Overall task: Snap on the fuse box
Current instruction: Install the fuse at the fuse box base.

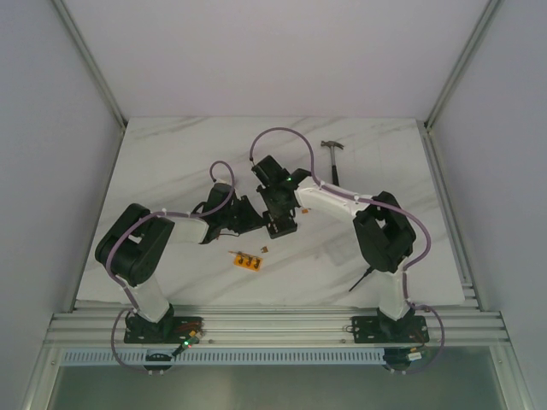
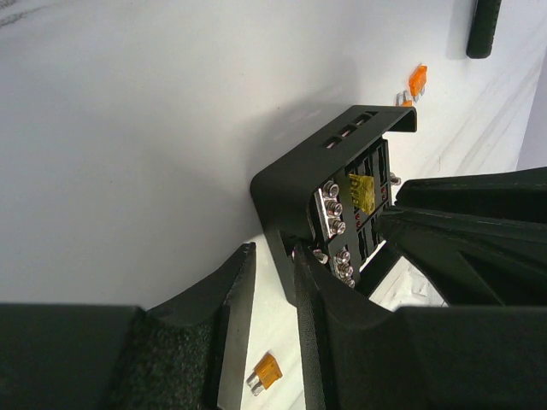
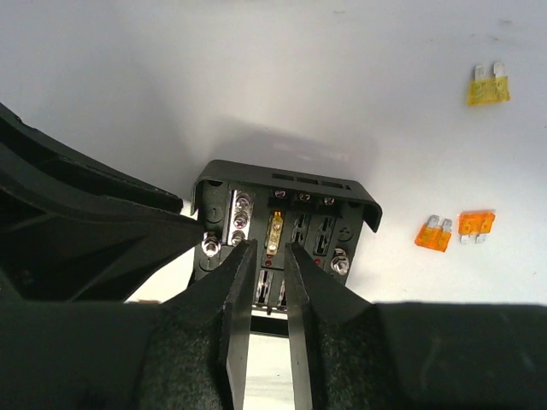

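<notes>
L gripper (image 2: 273,252) is at mid-table (image 1: 171,154), jaws part-open w/ bare table showing btwn them. One finger sits against a corner of the fuse box (image 2: 299,166). Orange strip (image 1: 248,260) lies nearer the front edge, just left of centre. Fuse box sits mid-table, btwn both grippers, slotted face w/ a yellow fuse (image 3: 275,231) exposed. R gripper (image 3: 269,246) hovers over that face, released, narrow gap, nothing in it. Two orange fuses (image 3: 433,235) lie just right of the box. Hammer (image 1: 335,161) lies toward the far-right corner.
</notes>
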